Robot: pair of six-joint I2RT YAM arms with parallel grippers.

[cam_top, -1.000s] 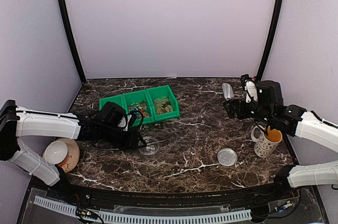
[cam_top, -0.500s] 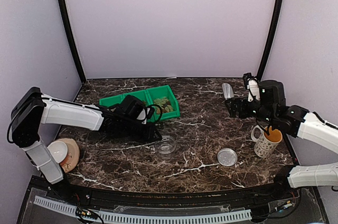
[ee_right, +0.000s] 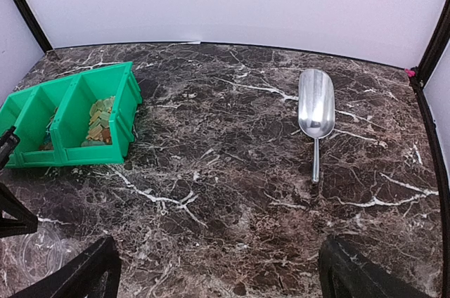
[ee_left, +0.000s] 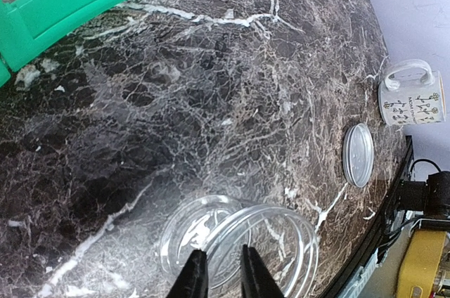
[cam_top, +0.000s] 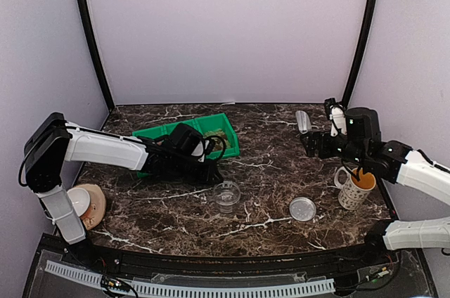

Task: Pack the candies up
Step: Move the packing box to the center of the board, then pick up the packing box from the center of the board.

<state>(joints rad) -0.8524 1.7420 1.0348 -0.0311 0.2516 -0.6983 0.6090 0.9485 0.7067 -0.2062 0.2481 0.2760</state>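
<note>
Nearest the arm bases, a bowl [cam_top: 81,203] lay tipped at the left edge of the table [cam_top: 267,164]. A clear lid [cam_top: 303,208] lay flat right of centre, touching nothing. A little beyond it, further right, a mug [cam_top: 354,187] stood upright with its handle turned left.

Left of the lid, near the middle, the tub [cam_top: 226,194] stood open-topped. The left arm stretched low across the table from the left. The left gripper [ee_left: 219,278] was part open at the tub's rim: its fingers [ee_left: 197,280] stood a little apart, not clenched on the clear wall.

Behind that arm sat the green bin [cam_top: 228,145]. The candies [ee_right: 98,121] lay inside it, a mixed green, yellow and orange heap plain in its right-hand compartment, apart from the tub. The arm hid most of the other compartments from above.

On the right, beyond the mug, the right gripper [ee_right: 218,270] hung above the table, released, its fingers spread wide with nothing between them. Farthest back lay a metal scoop [ee_right: 316,112], its handle pointing toward the near edge.
</note>
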